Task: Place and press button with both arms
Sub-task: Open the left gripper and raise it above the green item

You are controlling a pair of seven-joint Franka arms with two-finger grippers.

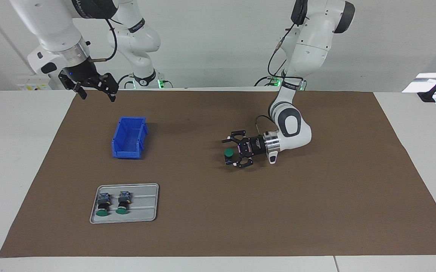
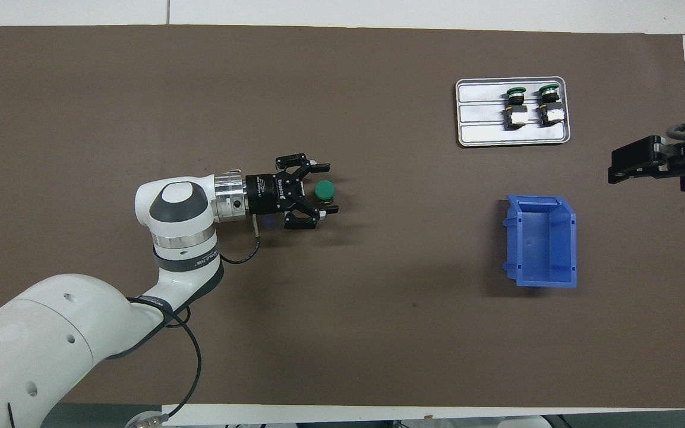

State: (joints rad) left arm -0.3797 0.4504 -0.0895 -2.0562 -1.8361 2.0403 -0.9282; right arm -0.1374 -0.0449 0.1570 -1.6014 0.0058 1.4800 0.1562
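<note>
Nearest us, the tray (image 1: 127, 217) holds two spare buttons. At mat centre the button (image 1: 228, 152) stands between the left gripper (image 1: 230, 152)'s spread, unclamped fingers. Placing looks done; the open right gripper (image 1: 96, 93), waiting at eleven o'clock, must press next.

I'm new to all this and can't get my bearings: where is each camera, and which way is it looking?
Facing view: high across the table, looking back at the robots; both arms are cut off by the top edge, left gripper open around a button, right gripper raised and open.
Overhead view: high above the robots' end, looking steeply down; left arm enters from the bottom.
Both share the bin, tray and mat, turned half around.
</note>
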